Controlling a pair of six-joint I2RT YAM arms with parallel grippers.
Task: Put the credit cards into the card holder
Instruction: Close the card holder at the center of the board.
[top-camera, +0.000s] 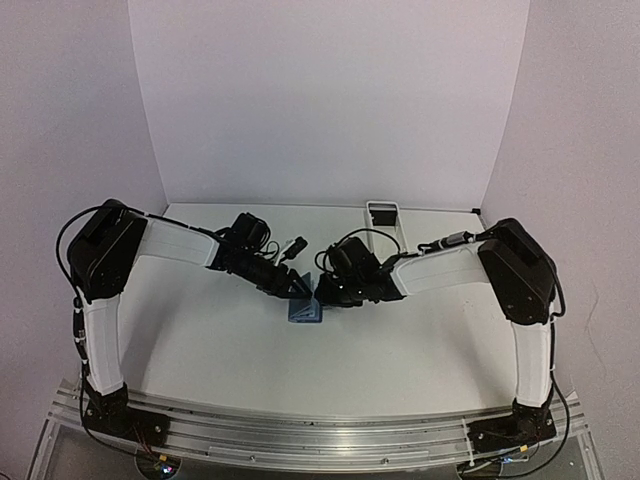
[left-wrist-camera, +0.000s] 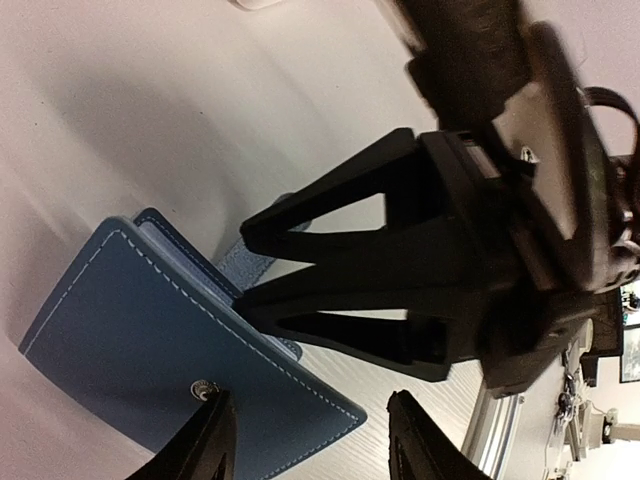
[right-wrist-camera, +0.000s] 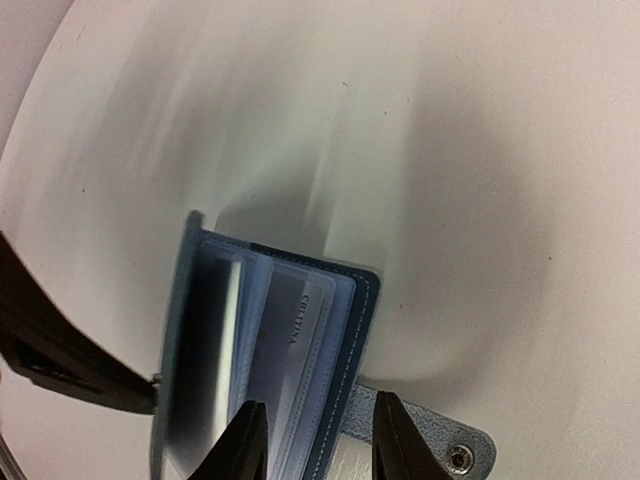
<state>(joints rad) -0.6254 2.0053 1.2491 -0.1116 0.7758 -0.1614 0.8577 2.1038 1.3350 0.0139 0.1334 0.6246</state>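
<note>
Card holder (top-camera: 305, 310) stands open mid-table (top-camera: 200, 340). Right end effector (right-wrist-camera: 318, 402) is part open around one cover; left end effector (left-wrist-camera: 312, 400) is spread astride the other. One credit card (right-wrist-camera: 305, 335) is sleeved. Likely next: left clamps without tipping it.

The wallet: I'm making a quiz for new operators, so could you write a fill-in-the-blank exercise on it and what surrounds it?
1. The wallet stands ____, showing its clear sleeves.
2. The right gripper straddles the cover that carries the ____ with the snap.
3. A card with printed lettering sits ____ one sleeve.
4. The white tray lies at the ____ edge of the table.
Missing words: open; strap; inside; far.
</note>
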